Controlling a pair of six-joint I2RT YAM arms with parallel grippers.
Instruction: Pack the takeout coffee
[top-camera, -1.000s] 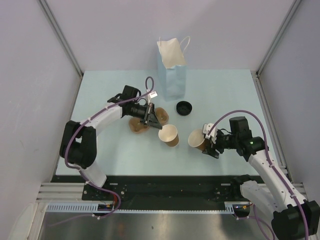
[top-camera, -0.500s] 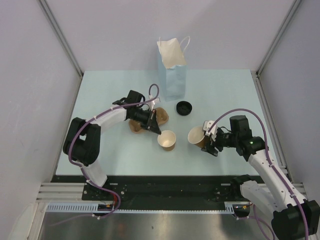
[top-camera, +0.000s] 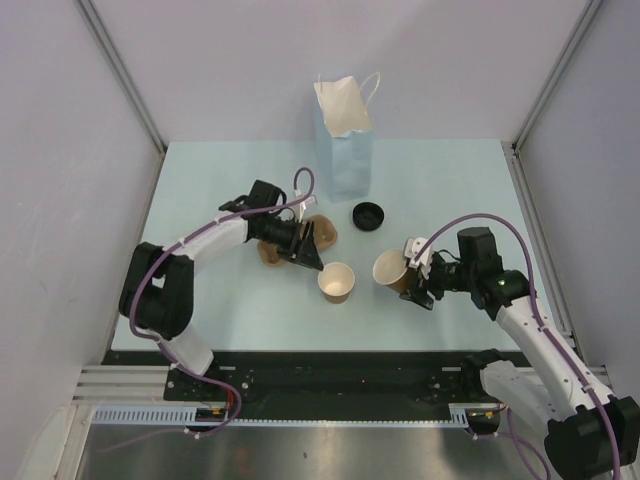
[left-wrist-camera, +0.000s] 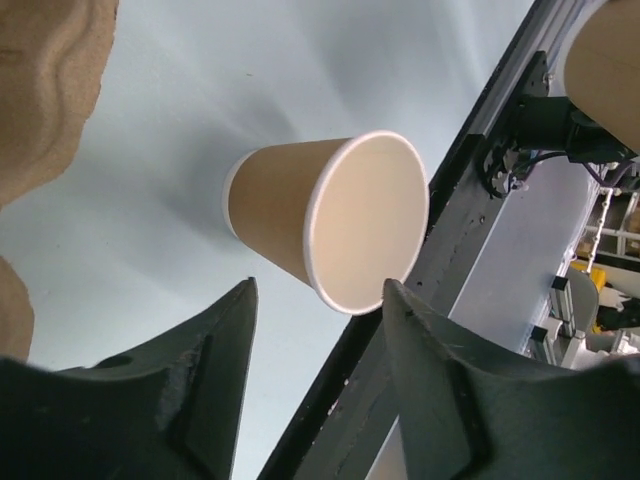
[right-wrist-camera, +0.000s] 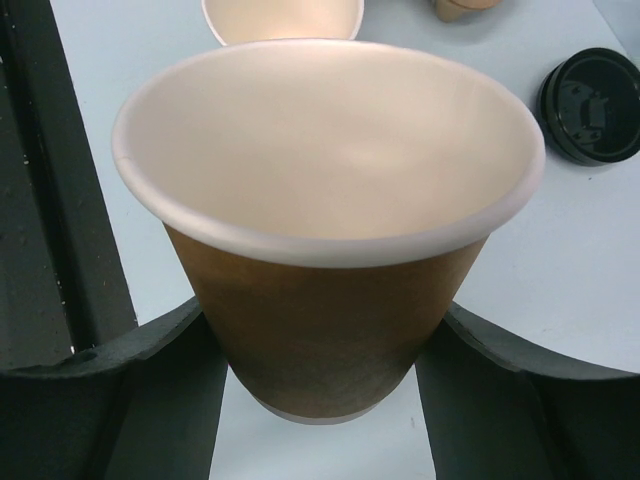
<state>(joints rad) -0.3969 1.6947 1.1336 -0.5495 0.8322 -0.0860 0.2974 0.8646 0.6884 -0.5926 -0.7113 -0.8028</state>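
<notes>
Right gripper (top-camera: 414, 284) is pinching one cup (top-camera: 391, 271); left gripper (top-camera: 314, 258) is gaping beside the second cup (top-camera: 336, 282); lid (top-camera: 368, 215) is lying off; bag (top-camera: 344, 145) is waiting.

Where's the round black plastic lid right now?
In the top view the round black plastic lid lies on the table just in front of the tall light-blue paper bag, beyond the tan paper cup held in the right hand.

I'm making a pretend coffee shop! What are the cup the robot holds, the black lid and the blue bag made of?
Held cup: looks like paper, matte tan outside, smooth cream inside, rolled rim.
Black lid: probably plastic, shiny and moulded with ridges.
Blue bag: seemingly paper, matte with sharp folds and a white inside.
</notes>
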